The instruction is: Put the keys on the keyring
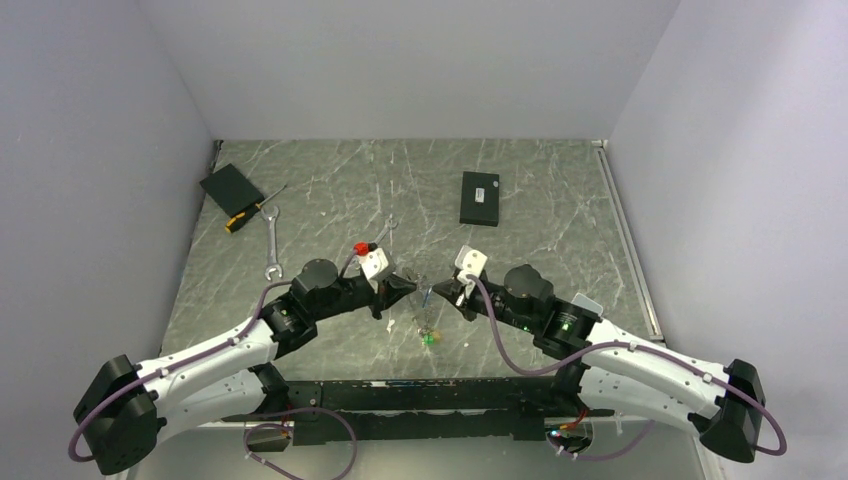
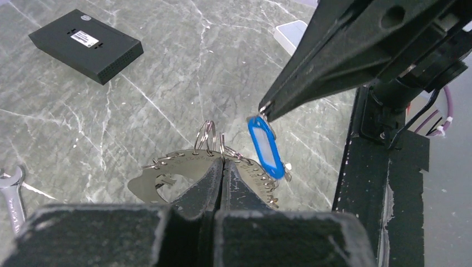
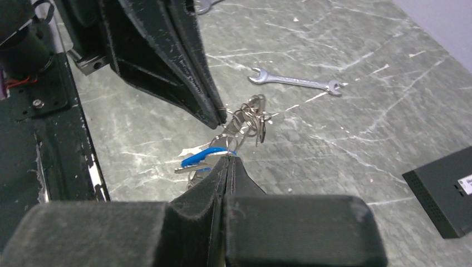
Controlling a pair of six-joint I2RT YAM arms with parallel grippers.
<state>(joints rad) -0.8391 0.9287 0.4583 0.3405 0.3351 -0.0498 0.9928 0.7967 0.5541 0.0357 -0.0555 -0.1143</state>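
Both arms meet above the middle of the table. My left gripper (image 2: pixel 224 162) is shut on the keyring (image 2: pixel 161 172), a curved silver piece edged with small wire rings, and holds it off the table. My right gripper (image 2: pixel 264 108) comes in from the right, shut on the small ring at the top of a blue-headed key (image 2: pixel 262 143), which hangs beside the keyring. In the right wrist view, my right gripper (image 3: pixel 228 158) pinches the blue key (image 3: pixel 203 157), and the left gripper (image 3: pixel 220 119) holds the ring cluster (image 3: pixel 249 115). A green key (image 1: pixel 430 337) dangles below both grippers.
A silver wrench (image 1: pixel 272 240) lies on the left of the table, with a black pad (image 1: pixel 230 187) and a yellow-handled screwdriver (image 1: pixel 250 212) behind it. A black box (image 1: pixel 480 197) sits at the back centre. The black arm-base bar (image 1: pixel 420 395) runs along the near edge.
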